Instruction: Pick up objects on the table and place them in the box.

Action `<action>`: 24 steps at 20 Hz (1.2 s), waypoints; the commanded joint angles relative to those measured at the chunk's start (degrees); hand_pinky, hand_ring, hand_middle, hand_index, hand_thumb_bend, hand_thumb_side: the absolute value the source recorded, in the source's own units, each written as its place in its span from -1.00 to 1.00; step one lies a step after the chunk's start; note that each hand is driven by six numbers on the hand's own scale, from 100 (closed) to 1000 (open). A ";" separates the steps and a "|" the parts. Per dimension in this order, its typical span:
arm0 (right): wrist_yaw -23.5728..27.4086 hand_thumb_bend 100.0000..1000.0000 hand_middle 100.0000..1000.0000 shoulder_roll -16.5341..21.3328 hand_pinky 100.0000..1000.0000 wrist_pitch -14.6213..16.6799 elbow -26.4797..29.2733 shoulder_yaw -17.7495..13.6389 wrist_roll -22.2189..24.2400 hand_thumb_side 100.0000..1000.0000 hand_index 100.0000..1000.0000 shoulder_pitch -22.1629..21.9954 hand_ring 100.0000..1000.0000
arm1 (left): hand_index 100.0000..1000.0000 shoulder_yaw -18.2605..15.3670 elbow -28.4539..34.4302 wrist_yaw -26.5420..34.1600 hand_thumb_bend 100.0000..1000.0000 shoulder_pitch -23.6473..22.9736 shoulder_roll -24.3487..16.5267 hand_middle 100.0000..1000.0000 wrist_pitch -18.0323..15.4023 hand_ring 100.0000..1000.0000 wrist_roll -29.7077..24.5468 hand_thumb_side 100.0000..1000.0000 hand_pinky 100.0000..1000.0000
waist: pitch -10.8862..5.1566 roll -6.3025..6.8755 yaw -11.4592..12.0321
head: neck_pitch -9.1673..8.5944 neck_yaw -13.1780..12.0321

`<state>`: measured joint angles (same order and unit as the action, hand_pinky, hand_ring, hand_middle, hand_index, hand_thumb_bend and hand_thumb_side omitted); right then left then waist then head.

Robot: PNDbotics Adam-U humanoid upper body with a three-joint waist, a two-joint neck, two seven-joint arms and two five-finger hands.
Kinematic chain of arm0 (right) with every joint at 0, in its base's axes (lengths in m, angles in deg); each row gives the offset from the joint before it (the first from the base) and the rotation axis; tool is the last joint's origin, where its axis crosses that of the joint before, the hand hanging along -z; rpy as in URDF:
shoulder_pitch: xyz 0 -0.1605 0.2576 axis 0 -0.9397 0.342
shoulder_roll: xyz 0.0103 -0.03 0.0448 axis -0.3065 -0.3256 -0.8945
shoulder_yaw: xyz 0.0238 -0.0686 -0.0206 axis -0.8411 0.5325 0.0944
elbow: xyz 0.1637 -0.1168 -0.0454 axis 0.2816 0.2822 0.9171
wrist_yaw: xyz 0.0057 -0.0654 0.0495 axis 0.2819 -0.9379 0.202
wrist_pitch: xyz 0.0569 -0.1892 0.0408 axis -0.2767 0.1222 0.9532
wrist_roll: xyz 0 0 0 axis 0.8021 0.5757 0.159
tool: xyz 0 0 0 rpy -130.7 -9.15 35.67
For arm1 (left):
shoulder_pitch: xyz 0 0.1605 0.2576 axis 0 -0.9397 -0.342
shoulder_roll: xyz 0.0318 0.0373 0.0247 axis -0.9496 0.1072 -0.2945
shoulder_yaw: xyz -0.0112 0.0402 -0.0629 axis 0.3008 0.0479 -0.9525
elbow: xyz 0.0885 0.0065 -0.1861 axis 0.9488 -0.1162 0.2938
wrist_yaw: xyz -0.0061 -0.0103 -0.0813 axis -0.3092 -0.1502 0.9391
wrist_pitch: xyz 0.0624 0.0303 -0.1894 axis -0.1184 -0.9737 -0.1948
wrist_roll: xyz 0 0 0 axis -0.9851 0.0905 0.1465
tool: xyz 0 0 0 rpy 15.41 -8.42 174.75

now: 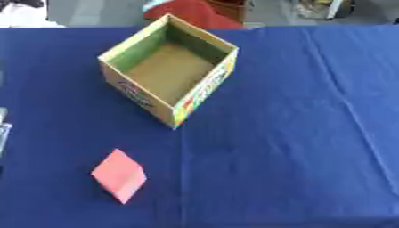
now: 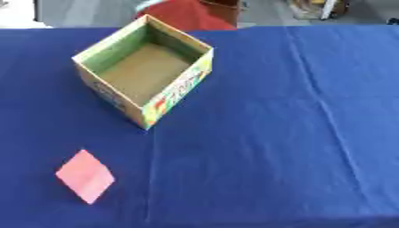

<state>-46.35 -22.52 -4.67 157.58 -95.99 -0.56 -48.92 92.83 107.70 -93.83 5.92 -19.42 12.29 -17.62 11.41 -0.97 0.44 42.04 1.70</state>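
Observation:
An open cardboard box (image 1: 204,91) with green inner walls and a brown floor stands on the blue tablecloth (image 1: 296,133), left of centre and turned corner-on toward me. Nothing shows inside it. A pink-red block (image 1: 118,175) lies on the cloth nearer to me, to the front left of the box and well apart from it. Neither of my hands shows clearly in either view.
A red shape (image 1: 191,13) sits just beyond the table's far edge, behind the box. A thin grey sliver (image 1: 3,129) shows at the left edge of the left eye view; I cannot make out what it is. The cloth has long creases on its right half.

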 commanded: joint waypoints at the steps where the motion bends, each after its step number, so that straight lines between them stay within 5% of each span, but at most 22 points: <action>1: -0.39 -1.00 0.67 0.81 0.32 -0.13 1.16 -0.46 -0.09 0.99 0.51 0.63 0.44 | 0.53 -0.66 0.96 0.05 -1.00 0.38 -0.87 0.26 -0.02 0.30 -0.15 0.52 0.08 | -0.83 0.08 -0.05 | -0.16 -0.01; 13: -0.43 -1.00 0.66 1.00 0.32 -0.21 1.16 -0.44 -0.04 1.00 0.51 0.52 0.44 | 0.56 -0.63 0.96 -0.69 -1.00 0.52 -2.69 0.28 0.44 0.31 -0.68 0.51 0.08 | -0.97 0.16 -0.10 | 0.10 0.14; 24: -0.49 -1.00 0.66 2.02 0.32 -0.29 1.16 0.04 0.43 1.00 0.51 0.24 0.44 | 0.65 6.20 0.96 -10.15 -1.00 1.85 -27.01 0.45 2.64 0.46 -14.41 0.45 0.30 | -1.54 1.46 -0.17 | 0.65 1.04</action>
<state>-46.39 -22.37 -4.99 157.58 -95.84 -0.33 -49.22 98.72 107.77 -103.14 7.00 -42.28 14.99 -30.44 10.80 0.46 0.35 42.25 2.55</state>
